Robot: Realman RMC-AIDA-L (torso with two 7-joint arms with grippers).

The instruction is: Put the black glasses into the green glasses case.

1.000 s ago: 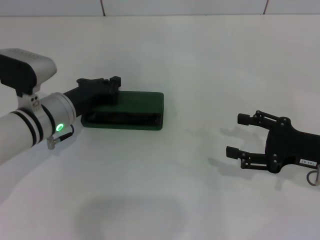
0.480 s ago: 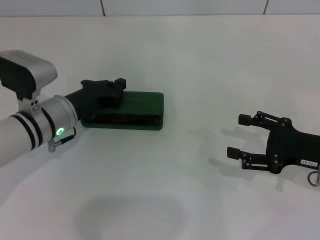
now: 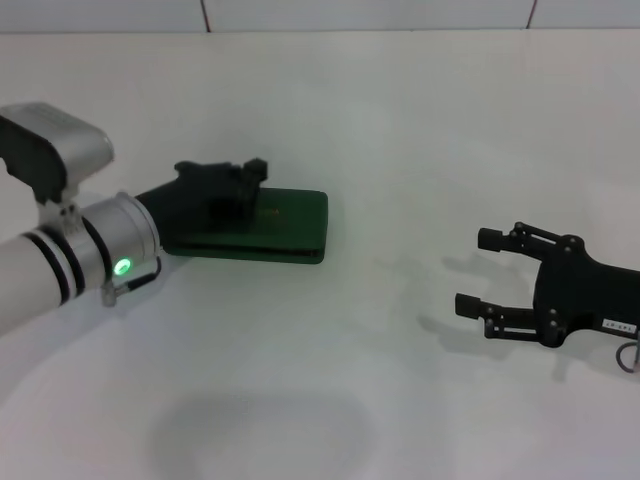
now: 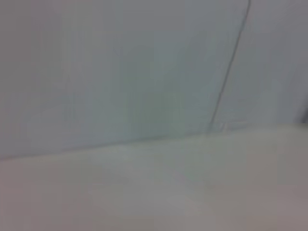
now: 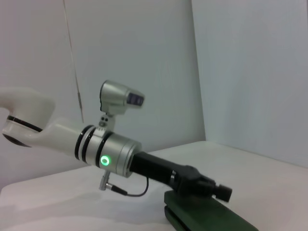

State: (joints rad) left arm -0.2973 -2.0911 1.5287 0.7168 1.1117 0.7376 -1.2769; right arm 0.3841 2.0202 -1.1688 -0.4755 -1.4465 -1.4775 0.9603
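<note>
Left pincer (image 3: 225,185) over the closed green glasses case (image 3: 285,225); its fingers are nearly closed. Right pincer (image 3: 478,270), fingers apart, hangs above the surface (image 3: 400,120).

Head looks down; right wrist shares green glasses case (image 3: 268,226).

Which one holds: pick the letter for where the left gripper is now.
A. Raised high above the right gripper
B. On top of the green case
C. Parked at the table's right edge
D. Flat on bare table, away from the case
B: in the head view the left gripper sits on the lid of the green glasses case, while the right gripper hangs apart above the table.
</note>
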